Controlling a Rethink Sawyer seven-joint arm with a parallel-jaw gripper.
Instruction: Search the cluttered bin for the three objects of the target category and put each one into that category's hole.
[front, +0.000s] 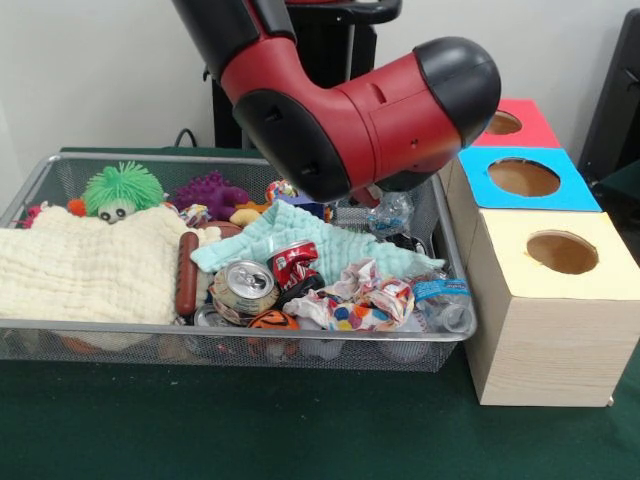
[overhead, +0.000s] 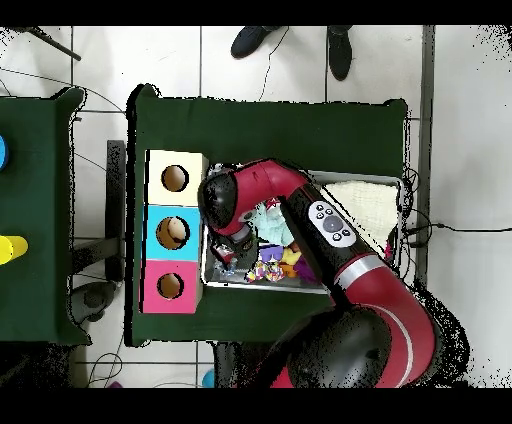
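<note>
The wire-mesh bin (front: 250, 330) lies on the green table and is full of clutter. One crushed clear bottle with a blue label (front: 442, 300) lies in its front right corner. Another clear crumpled bottle (front: 392, 215) sits just under my wrist near the bin's right wall. My gripper (front: 375, 197) is mostly hidden behind the big red and black wrist. In the overhead view it (overhead: 240, 246) hangs over the bin's end nearest the boxes. The blue-topped box's hole (front: 523, 177) is beside the bin, and it also shows in the overhead view (overhead: 172, 232).
The red-topped box (front: 520, 125) and the yellow-topped box (front: 560, 255) flank the blue one. The bin also holds a cream cloth (front: 90, 265), a mint cloth (front: 300, 235), a green fuzzy toy (front: 122, 188), crushed cans (front: 245, 285) and wrappers (front: 365, 300). A person's shoes (overhead: 255, 40) show beyond the table.
</note>
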